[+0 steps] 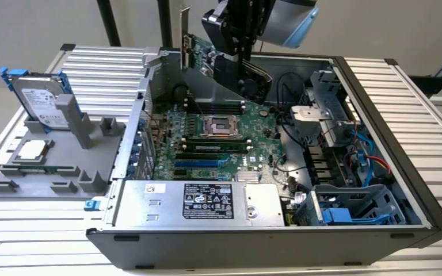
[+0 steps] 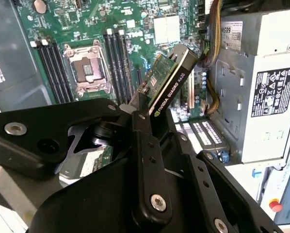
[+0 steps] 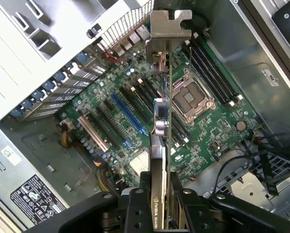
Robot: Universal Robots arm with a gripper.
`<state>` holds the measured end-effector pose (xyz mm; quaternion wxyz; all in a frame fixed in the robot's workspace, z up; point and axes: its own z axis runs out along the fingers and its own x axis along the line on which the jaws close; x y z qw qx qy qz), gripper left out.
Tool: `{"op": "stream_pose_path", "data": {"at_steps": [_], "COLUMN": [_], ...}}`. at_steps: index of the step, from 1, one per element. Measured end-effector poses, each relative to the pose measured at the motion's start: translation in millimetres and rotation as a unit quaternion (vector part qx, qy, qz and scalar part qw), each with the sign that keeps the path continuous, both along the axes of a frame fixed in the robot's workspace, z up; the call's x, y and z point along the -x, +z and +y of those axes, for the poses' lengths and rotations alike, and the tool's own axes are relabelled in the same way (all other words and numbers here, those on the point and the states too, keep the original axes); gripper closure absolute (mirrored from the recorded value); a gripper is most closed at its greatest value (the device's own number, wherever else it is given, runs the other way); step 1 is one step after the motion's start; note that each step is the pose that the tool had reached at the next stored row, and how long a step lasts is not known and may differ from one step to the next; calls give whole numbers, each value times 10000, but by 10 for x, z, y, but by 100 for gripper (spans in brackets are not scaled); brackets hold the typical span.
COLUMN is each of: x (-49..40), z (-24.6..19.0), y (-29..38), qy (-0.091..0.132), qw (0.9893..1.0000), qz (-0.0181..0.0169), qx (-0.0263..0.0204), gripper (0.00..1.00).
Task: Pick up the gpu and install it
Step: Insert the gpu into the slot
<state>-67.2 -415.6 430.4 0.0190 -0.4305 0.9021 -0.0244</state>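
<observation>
The black two-fingered gripper [image 1: 239, 72] hangs at twelve o'clock in the exterior view. Its fingers [image 3: 137, 213] are closed tight on one end of the flat green-and-black gpu [image 1: 204, 54]. The card is held tilted in the air above the green motherboard [image 1: 205, 144] of the open dark-grey computer case [image 1: 267, 247]. Its silver metal bracket [image 3: 169, 29] is at the end far from the gripper. A silver hard drive with blue rails [image 1: 41, 100] stands outside the case at ten o'clock.
</observation>
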Motion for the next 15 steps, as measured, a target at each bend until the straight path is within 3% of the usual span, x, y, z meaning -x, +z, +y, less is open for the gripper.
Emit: {"op": "stream_pose_path", "data": {"at_steps": [8,15], "x": [0,0], "z": [0,0], "y": [0,0], "qy": [244,490], "qw": [9997,9988], "qz": [0,0], "qx": [0,0], "gripper": [100,100]}}
